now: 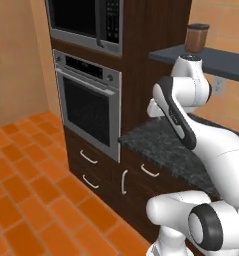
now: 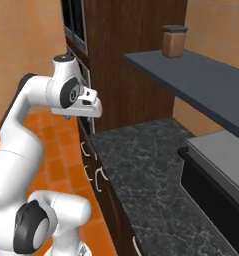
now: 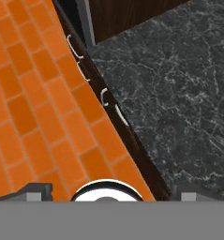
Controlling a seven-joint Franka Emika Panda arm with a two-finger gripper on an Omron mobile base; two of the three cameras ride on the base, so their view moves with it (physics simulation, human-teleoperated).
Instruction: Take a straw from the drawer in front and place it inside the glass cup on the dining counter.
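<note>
My gripper (image 3: 113, 191) hangs high above the edge of the dark speckled countertop and looks straight down, its two fingertips (image 3: 36, 190) wide apart with nothing between them. The white hand (image 1: 155, 107) (image 2: 90, 107) sits in front of the tall brown cabinet. Below it, dark brown drawer fronts (image 1: 93, 167) with thin curved silver handles (image 3: 103, 96) are all shut. From above they appear edge-on beside the floor tiles. The straw is hidden. The glass cup and the dining counter are out of view.
A steel oven (image 1: 88, 107) and a microwave (image 1: 83, 20) fill the tall cabinet on the left. The dark grey speckled countertop (image 2: 151, 165) runs right, under a grey shelf (image 2: 201, 75) carrying a brown jar (image 2: 174, 41). A dark box (image 2: 211, 185) stands on it. The floor has orange tiles (image 1: 26, 185).
</note>
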